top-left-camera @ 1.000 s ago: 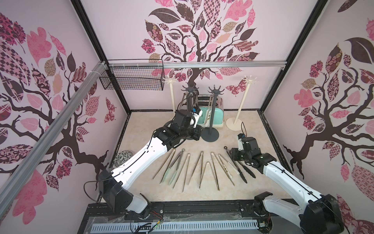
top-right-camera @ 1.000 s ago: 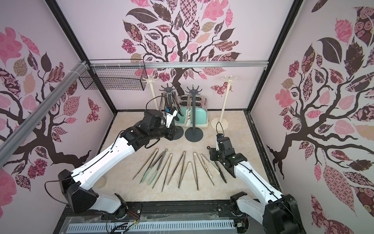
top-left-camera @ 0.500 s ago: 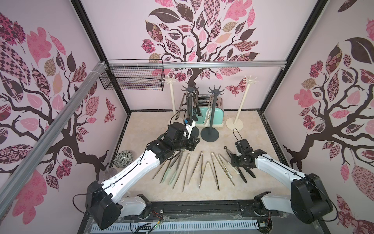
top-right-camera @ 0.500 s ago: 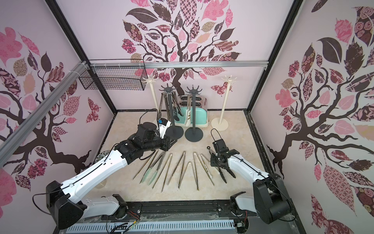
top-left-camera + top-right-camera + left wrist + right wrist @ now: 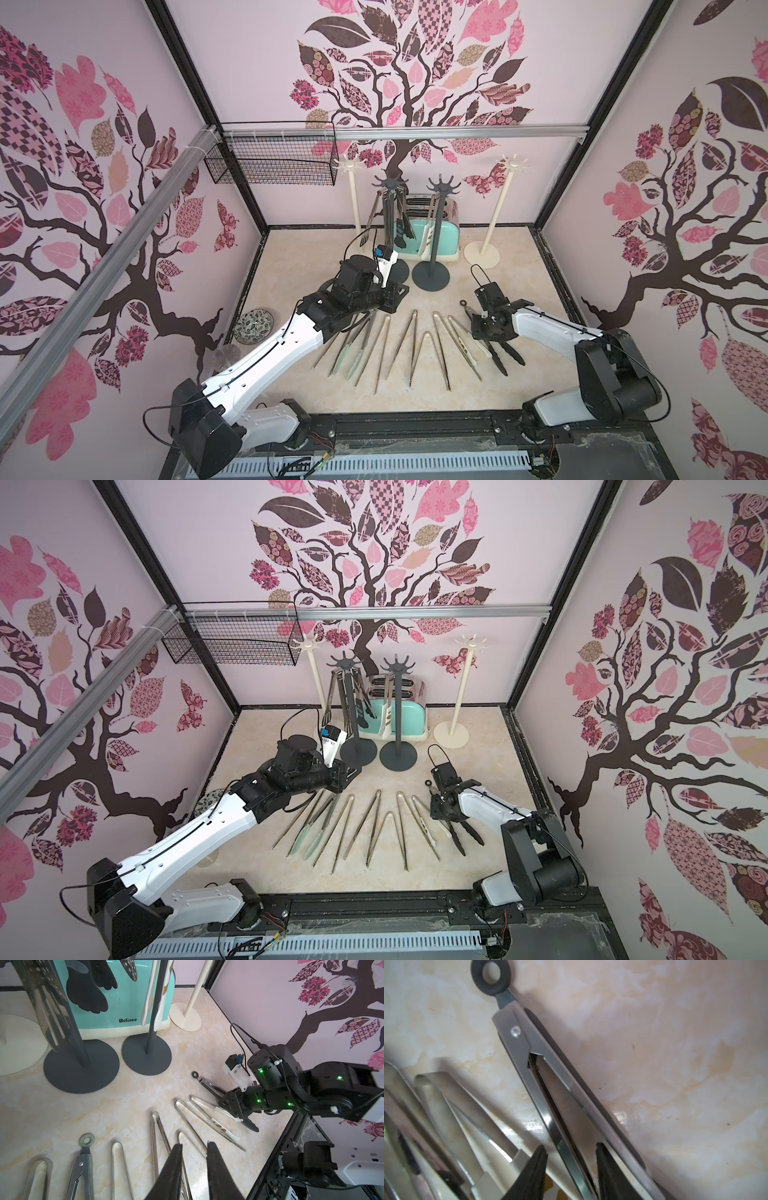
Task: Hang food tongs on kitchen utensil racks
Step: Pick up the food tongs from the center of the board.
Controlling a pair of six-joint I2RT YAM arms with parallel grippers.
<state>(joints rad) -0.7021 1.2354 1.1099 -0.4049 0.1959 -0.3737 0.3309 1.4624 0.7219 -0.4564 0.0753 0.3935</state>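
Tongs with black tips lie at the right end of the row, the right gripper spread astride one steel arm, not yet pinching. Left gripper hovers slightly parted, empty. Next, I reckon: squeeze, lift, thread the ring onto a rack hook.

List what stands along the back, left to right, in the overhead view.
Black wire mesh basket → cream pole rack → dark grey pole rack → second dark grey pole rack → second cream pole rack.
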